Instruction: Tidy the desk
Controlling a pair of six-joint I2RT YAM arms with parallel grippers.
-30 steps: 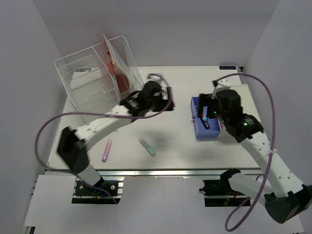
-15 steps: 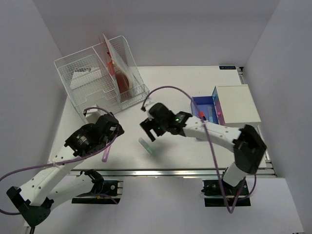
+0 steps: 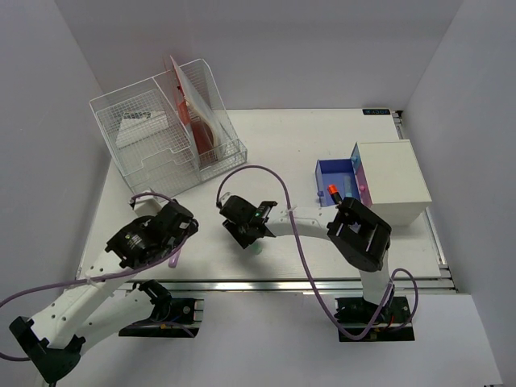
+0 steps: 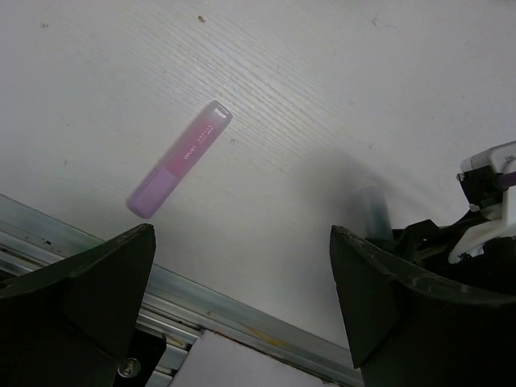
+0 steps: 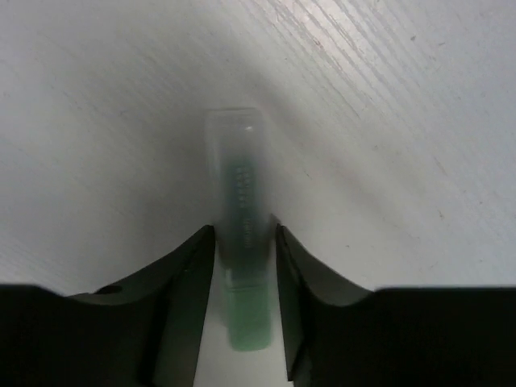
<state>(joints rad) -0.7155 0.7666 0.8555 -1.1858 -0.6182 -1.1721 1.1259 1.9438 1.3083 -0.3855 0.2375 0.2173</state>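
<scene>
On the white desk (image 3: 322, 137) a green highlighter (image 5: 240, 242) lies lengthwise between the fingers of my right gripper (image 5: 245, 242). Both jaws sit against its sides, low on the tabletop. The top view shows this gripper (image 3: 248, 234) near the front middle, with the highlighter's tip (image 3: 255, 251) sticking out. My left gripper (image 4: 240, 242) hangs open above the front left of the desk with nothing between its fingers. A purple highlighter (image 4: 179, 159) lies on the desk just beyond its left finger. In the top view the left gripper (image 3: 173, 234) mostly covers that highlighter.
A wire-mesh file organizer (image 3: 153, 137) with papers stands at the back left. At the right, a white drawer box (image 3: 395, 181) has its blue drawer (image 3: 339, 171) pulled open with small items inside. The silver rail (image 3: 266, 286) runs along the front edge.
The right arm swung from the blue drawer to the green highlighter, dropped onto it and closed its jaws. The left arm drew back from the middle of the desk to the purple highlighter.
</scene>
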